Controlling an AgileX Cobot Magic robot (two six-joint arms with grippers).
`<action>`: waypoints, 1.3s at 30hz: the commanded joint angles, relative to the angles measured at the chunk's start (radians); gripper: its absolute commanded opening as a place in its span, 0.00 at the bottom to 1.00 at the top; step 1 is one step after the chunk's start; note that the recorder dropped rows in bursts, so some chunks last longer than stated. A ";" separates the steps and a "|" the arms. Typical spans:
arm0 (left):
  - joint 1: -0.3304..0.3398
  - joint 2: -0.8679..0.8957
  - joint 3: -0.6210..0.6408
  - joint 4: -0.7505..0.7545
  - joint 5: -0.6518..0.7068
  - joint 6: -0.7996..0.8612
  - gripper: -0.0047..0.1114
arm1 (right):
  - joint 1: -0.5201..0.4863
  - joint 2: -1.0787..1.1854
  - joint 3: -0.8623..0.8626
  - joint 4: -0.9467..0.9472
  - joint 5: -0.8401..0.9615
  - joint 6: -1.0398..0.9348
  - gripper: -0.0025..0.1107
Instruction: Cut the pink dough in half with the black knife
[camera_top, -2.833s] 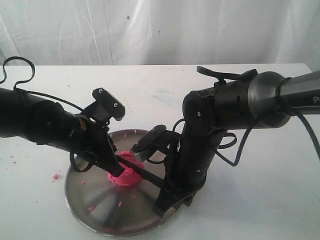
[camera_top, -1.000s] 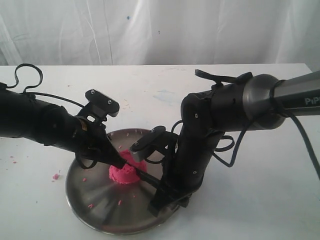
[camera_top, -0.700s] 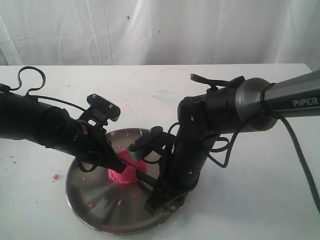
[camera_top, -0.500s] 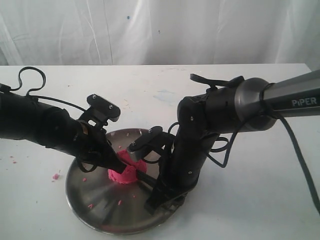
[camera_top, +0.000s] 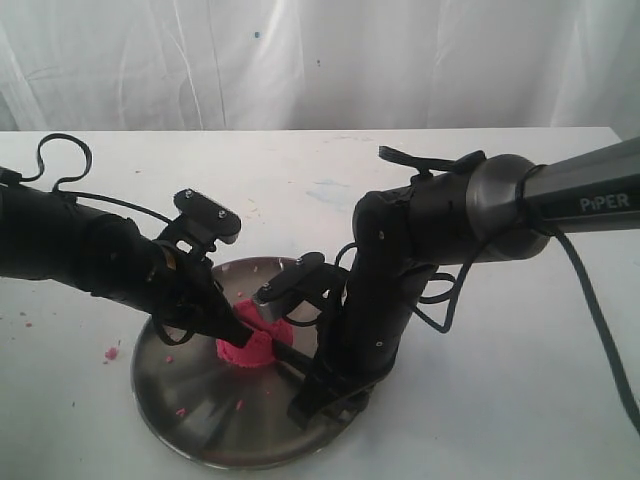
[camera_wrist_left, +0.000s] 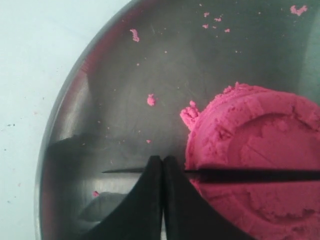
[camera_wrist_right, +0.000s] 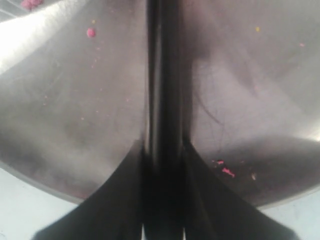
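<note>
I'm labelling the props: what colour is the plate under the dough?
Silver, bare metal: the plate shows best in the left wrist view.

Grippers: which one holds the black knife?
The right gripper: the black knife sits clamped between its fingers. The left gripper has its fingers pressed together at the blade, beside the pink dough.

Steel plate (camera_top: 190, 405) sits on white tabletop (camera_top: 520, 380) w/ pink dough (camera_top: 250, 347) near its centre. L gripper (camera_top: 235, 328) touches dough's left side. R gripper (camera_top: 322, 395), low over plate's near-right rim, holds black knife (camera_top: 288, 354), blade reaching the dough. Pink crumb (camera_top: 111, 352) lies left of plate.
</note>
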 joint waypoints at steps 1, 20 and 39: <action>-0.009 0.005 0.010 -0.007 0.026 -0.002 0.04 | -0.001 0.029 0.018 -0.021 0.078 -0.009 0.02; -0.009 0.005 0.010 -0.007 0.026 -0.002 0.04 | -0.001 0.092 -0.035 -0.017 0.160 -0.003 0.02; -0.007 -0.084 0.008 -0.007 0.005 -0.002 0.04 | -0.001 0.080 -0.061 -0.001 0.207 -0.007 0.02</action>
